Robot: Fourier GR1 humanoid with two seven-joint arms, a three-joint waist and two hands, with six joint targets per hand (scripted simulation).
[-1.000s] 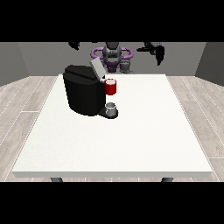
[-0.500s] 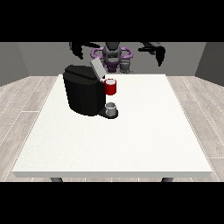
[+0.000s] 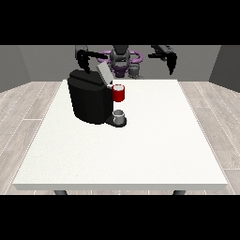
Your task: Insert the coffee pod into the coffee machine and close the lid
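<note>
The black coffee machine [image 3: 93, 101] stands on the white table [image 3: 140, 150] at its far left, with its grey lid [image 3: 103, 73] tilted up and open. A red thing at the machine [image 3: 118, 93] sits at its front, above a grey cup [image 3: 119, 116] on the base. The small grey thing [image 3: 134, 71] behind the table's far edge is part of the robot's lower body. The hand at the view's left [image 3: 83, 60] hangs behind and above the machine, fingers pointing down and holding nothing. The hand at the view's right [image 3: 171, 63] hovers over the far right edge, also without a load.
The table's front edge [image 3: 119, 186] lies near the camera. A wood floor [image 3: 28, 117] surrounds the table, with grey walls behind the robot.
Both hands have come down a little from beside the robot's shoulders towards the table's far edge. The machine, its lid and the grey cup have not moved.
</note>
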